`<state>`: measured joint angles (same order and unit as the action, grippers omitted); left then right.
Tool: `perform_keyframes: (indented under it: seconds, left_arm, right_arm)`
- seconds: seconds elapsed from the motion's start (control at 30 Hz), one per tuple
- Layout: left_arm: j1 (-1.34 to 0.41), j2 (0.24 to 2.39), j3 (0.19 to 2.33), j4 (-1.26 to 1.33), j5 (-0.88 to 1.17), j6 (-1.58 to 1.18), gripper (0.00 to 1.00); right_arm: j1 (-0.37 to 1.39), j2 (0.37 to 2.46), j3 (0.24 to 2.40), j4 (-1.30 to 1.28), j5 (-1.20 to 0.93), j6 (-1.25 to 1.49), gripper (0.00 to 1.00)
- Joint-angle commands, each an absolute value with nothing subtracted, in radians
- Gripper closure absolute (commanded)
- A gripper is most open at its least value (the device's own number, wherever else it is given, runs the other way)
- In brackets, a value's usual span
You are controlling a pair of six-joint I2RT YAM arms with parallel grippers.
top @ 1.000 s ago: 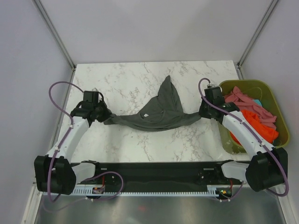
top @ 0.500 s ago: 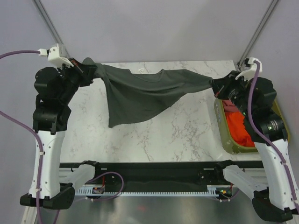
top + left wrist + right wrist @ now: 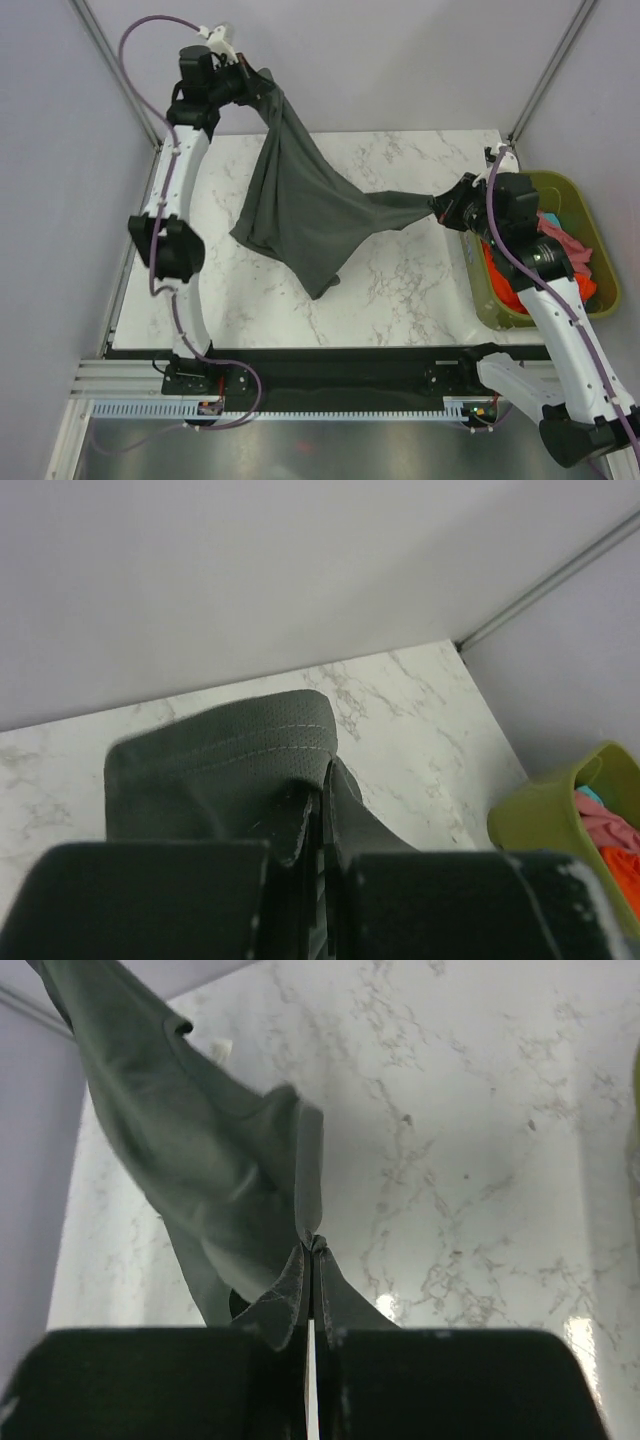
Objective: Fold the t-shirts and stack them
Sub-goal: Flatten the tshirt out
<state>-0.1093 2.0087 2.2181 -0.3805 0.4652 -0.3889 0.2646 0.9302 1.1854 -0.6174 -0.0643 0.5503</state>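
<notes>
The charcoal t-shirt (image 3: 300, 215) hangs in the air between the 2 arms, gripped at 2 places. The left pincer (image 3: 243, 84), raised high over the bench's (image 3: 400, 290) far left corner, is clamped on a bunched edge, and the left wrist view shows a stitched hem draped over its closed fingers. The right pincer (image 3: 446, 207), slightly lower and near the bench's right edge, is closed on a gathered corner, with only a thin fold of cloth caught between its fingers in the right wrist view. The cloth slopes down from the left grip to the right one, twisted, and a loose tail droops toward the middle of the bench; whether that tail touches the marble cannot be told. The olive-green bin (image 3: 566, 182) sits just beside the right arm and holds the orange t-shirt (image 3: 498, 272) and the pink t-shirt (image 3: 562, 238). This looks like the spreading-out step, with no fold made yet. The main risk is the right grip: so little cloth is held that pulling the arms further apart could tug it free. Lowering now would likely lay the shirt down twisted, the tail tucked under itself. The right arm's closeness to the bin could also nudge it.
</notes>
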Motion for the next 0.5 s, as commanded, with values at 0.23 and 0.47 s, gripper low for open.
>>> perform_keyframes:
  seconds: [0.23,0.47]
  left_arm:
    - [-0.178,2.076,2.348,-0.322,0.549,-0.379,0.98]
    - [-0.196,1.573,1.941,-0.321,0.358,-0.223,0.98]
  right_arm:
    - [0.264,0.976,1.325,-0.592,0.135,0.474,1.00]
    - [0.264,0.898,1.473,-0.646,-0.060,0.410,1.00]
